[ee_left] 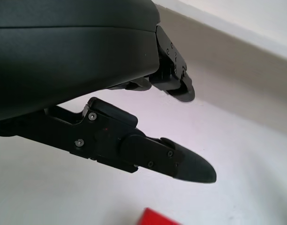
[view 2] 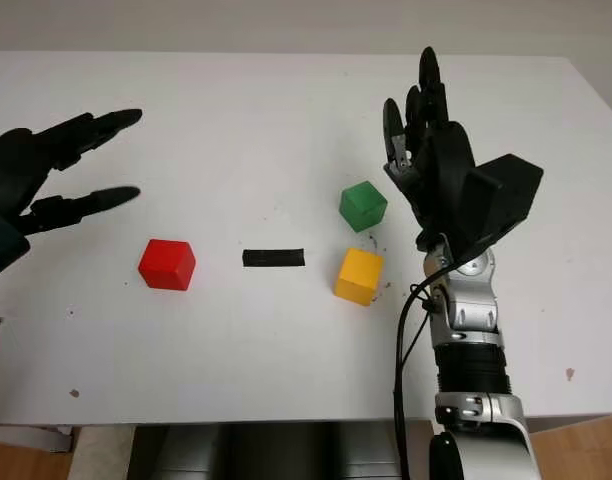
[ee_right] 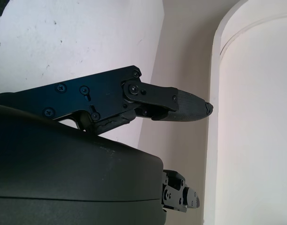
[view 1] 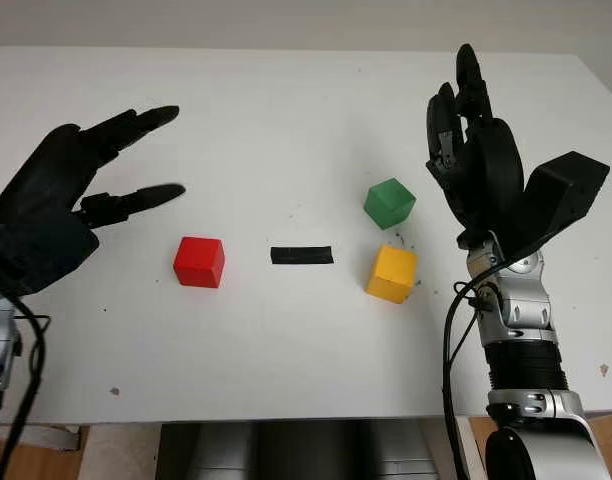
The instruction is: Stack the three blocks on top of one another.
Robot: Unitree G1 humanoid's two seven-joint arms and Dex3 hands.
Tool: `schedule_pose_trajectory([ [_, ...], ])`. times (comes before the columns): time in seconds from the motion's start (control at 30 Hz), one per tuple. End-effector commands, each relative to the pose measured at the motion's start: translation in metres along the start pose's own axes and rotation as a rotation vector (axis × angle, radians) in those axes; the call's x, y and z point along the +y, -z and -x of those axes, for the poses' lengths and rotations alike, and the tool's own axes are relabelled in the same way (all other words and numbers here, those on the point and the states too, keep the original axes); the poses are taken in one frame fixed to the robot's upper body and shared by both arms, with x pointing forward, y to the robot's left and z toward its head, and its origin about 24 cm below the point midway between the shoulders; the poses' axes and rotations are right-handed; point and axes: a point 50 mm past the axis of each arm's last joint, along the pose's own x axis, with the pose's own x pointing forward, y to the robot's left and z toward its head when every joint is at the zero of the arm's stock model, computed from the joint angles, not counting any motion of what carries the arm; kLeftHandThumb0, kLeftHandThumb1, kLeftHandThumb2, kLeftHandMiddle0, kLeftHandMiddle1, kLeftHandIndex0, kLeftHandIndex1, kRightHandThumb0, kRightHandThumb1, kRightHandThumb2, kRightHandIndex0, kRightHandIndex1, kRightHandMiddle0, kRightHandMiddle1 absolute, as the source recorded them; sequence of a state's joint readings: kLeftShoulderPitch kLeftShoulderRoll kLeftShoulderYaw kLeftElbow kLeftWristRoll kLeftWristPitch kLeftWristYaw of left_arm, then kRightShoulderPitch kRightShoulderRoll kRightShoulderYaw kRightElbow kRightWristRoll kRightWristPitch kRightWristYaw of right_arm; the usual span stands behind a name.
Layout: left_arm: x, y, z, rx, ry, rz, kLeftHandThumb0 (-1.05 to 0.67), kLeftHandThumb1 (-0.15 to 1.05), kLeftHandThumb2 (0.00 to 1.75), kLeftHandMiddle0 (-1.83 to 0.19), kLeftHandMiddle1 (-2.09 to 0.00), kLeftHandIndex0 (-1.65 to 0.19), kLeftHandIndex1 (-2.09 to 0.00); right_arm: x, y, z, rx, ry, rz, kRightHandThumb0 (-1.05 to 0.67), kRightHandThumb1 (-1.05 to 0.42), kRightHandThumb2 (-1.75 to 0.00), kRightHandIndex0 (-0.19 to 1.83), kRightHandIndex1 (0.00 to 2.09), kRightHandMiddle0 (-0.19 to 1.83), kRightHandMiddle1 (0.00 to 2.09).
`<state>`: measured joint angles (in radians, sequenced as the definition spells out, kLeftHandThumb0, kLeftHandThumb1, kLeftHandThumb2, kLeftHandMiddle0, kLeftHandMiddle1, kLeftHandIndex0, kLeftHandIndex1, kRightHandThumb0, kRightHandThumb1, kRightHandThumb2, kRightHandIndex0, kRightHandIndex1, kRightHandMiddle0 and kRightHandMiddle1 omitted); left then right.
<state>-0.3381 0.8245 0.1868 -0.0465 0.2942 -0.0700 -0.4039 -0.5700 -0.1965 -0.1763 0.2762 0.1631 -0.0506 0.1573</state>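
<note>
- Red block [view 1: 199, 262] sits alone at nine o'clock of the black strip [view 1: 302, 255] on the white surface [view 1: 286, 120].
- Yellow block [view 1: 392, 274] lies at three o'clock of the strip; green block [view 1: 390, 203] just beyond it at twelve, apparently not touching.
- Left hand [view 1: 48, 205] open, above the surface near the red block, holding nothing.
- Right hand [view 1: 476, 155] open beside the green block.
- Advice: descend squarely over one block, close on opposite faces, lift clear before stacking.

Head stereo pair looking down on the white table [view 1: 286, 360], sharing it, wrist cameras hugging each hand's shell
</note>
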Motion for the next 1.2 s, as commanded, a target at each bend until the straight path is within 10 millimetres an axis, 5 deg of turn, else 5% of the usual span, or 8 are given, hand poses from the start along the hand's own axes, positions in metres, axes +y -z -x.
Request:
schedule_pose_trajectory([
  [0.0,-0.001,-0.005,0.002,-0.012,0.058,-0.069,-0.77,0.96,0.04,-0.26,-0.04,-0.59,-0.16,-0.005,-0.002,0.003,-0.005,0.013,0.002,-0.58,-1.05,-0.54,-0.16,0.05,-0.15,0.05],
  [0.27,-0.007,-0.017,0.003,0.015,0.194,-0.244,-0.67,0.95,0.06,-0.27,-0.05,-0.65,-0.23,-0.004,-0.004,0.003,-0.013,-0.001,0.032,-0.55,-1.05,-0.58,-0.18,0.04,-0.16,0.05],
  [0.43,-0.013,-0.022,0.003,0.012,0.248,-0.306,-0.74,0.98,0.06,-0.21,-0.04,-0.34,-0.63,-0.001,-0.004,0.004,-0.009,0.001,0.027,-0.56,-1.05,-0.59,-0.19,0.04,-0.17,0.04],
  [0.83,-0.028,-0.026,0.003,-0.01,0.313,-0.358,-0.76,0.95,0.05,-0.06,-0.05,-0.04,-0.71,0.004,-0.005,0.006,-0.003,0.009,0.025,-0.55,-1.05,-0.62,-0.19,0.01,-0.19,0.03],
  [1.17,-0.038,-0.027,0.001,0.004,0.352,-0.377,-0.74,0.91,0.05,0.03,-0.03,0.01,-0.71,0.002,-0.004,0.006,-0.002,0.015,0.021,-0.55,-1.05,-0.63,-0.19,0.01,-0.19,0.03],
])
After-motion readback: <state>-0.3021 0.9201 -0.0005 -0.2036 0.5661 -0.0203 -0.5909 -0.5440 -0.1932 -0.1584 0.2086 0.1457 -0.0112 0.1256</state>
